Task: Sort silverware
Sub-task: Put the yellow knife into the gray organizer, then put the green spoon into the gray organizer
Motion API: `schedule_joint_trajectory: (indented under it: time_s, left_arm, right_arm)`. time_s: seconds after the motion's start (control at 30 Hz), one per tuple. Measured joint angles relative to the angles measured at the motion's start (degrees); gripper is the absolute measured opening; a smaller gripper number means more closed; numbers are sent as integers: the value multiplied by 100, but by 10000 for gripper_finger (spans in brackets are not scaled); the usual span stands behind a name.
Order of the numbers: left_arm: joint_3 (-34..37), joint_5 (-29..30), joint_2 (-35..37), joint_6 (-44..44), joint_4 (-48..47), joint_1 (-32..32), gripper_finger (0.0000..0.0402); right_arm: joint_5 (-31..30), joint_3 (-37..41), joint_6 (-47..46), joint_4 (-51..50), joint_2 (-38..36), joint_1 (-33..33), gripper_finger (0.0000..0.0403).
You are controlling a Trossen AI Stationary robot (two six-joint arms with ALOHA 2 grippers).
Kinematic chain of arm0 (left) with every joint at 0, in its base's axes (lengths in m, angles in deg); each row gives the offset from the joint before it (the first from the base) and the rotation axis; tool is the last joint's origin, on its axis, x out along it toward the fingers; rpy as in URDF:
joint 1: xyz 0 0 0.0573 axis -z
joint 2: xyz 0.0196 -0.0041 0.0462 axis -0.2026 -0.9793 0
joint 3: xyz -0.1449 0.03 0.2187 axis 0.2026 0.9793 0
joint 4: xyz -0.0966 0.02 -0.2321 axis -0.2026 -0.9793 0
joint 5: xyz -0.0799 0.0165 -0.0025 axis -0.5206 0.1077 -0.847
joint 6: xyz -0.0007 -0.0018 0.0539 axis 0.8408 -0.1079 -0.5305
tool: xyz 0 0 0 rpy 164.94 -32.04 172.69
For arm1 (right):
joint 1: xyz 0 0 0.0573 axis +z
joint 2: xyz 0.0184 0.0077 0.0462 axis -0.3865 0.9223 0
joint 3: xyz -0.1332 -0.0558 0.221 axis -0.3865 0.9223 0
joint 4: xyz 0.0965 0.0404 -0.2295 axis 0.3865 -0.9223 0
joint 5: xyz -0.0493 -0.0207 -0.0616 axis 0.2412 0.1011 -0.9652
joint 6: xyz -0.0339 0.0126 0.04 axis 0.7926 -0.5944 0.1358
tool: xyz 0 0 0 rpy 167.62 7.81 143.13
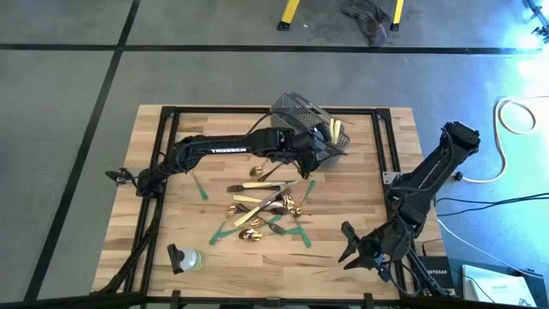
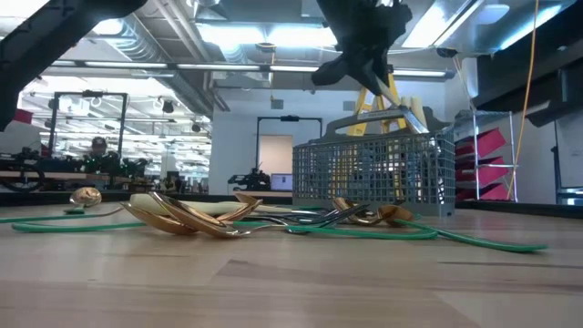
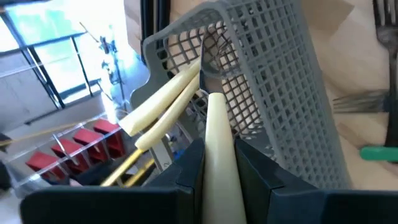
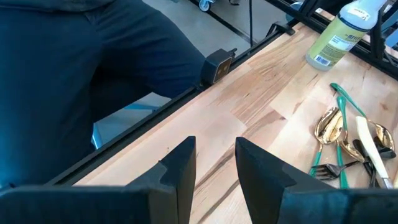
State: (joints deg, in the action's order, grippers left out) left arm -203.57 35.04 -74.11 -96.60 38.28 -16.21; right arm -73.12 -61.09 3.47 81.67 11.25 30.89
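Low in the high view, at lower right: right end effector [image 1: 356,246], fingers spread with nothing between, parked over bare counter [image 1: 343,275]. Lower left: a bottle [image 1: 186,258] standing upright. Middle of the frame: loose silverware [image 1: 262,206] heaped with green handles showing [image 1: 302,190], gold spoons [image 1: 249,234] nearest, dark forks [image 1: 279,199] and cream knives mixed in. Above the heap: left end effector [image 1: 310,156] pinching one cream knife [image 3: 219,155] at the rim of the mesh basket [image 1: 300,110]. Inside the basket: two more cream handles [image 3: 165,106] leaning together.
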Motion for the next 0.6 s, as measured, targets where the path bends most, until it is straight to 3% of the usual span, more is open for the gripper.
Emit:
schedule_joint_trajectory:
  time_s: [0.23,0.43,0.6]
  left_arm:
    - [0,-11,0,26,-42,-19,50]
    - [0,-93,0,-202,-41,-11,101]
    - [0,-169,0,-10,20,-10,115]
  right_arm:
    - [2,0,-85,20,53,0,97]
    - [-22,0,-103,89,54,0,97]
    - [-52,0,-105,89,54,0,97]
